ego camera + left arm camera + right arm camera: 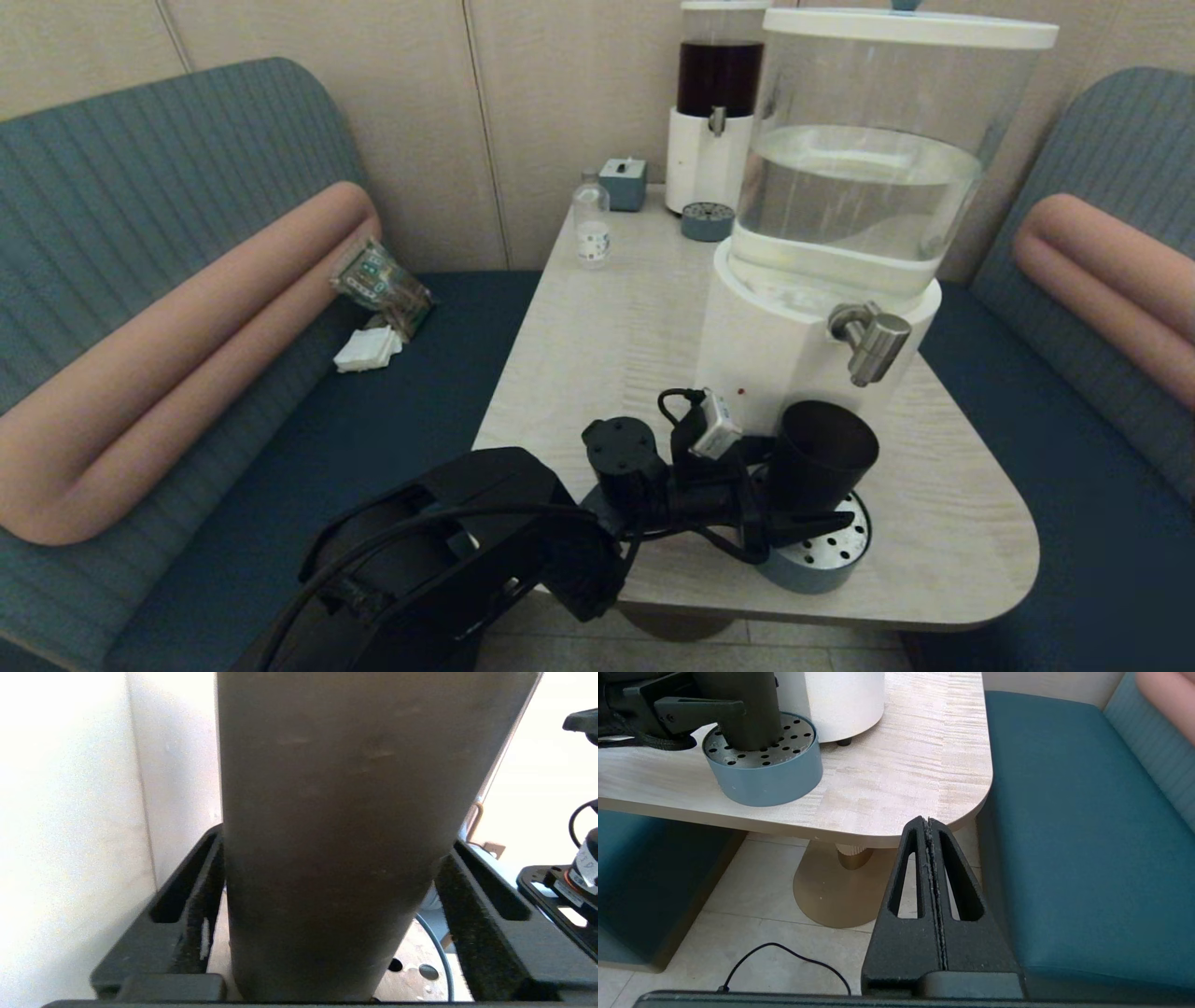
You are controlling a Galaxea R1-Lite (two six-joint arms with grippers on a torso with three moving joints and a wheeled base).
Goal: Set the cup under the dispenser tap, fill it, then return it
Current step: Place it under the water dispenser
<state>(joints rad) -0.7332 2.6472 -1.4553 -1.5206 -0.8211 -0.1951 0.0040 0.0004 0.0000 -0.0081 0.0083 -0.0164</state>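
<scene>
The booth benches [168, 280] fill both sides of the head view, and between them the pale wood worktop [616, 317] runs from the back wall toward the lower middle of the frame. On its right half stands the big clear-tank water dispenser [868, 159], part full. Its brushed-metal dispenser tap [873, 343] juts from the white base just right of centre. Behind, at the top middle, are a slimmer dark-liquid dispenser [719, 84] and a small clear bottle [591, 219].

Below the tap sits a round blue-grey drip tray [822, 560] with a perforated top. The cup [822, 457] stands on it, leaning a little, its mouth below the spout and slightly left of it.

The left claw [794, 495] reaches in from the lower left and brackets the cup. In the left wrist view its fingers [205, 905] are spread, with a gap on one side, so the cup looks released rather than clamped. The right claw [930, 826], pressed closed, hangs idle off the worktop's near edge.

The placing step looks finished and filling comes next. That calls for working the tap. I would first check that the cup's mouth sits squarely under the spout.
</scene>
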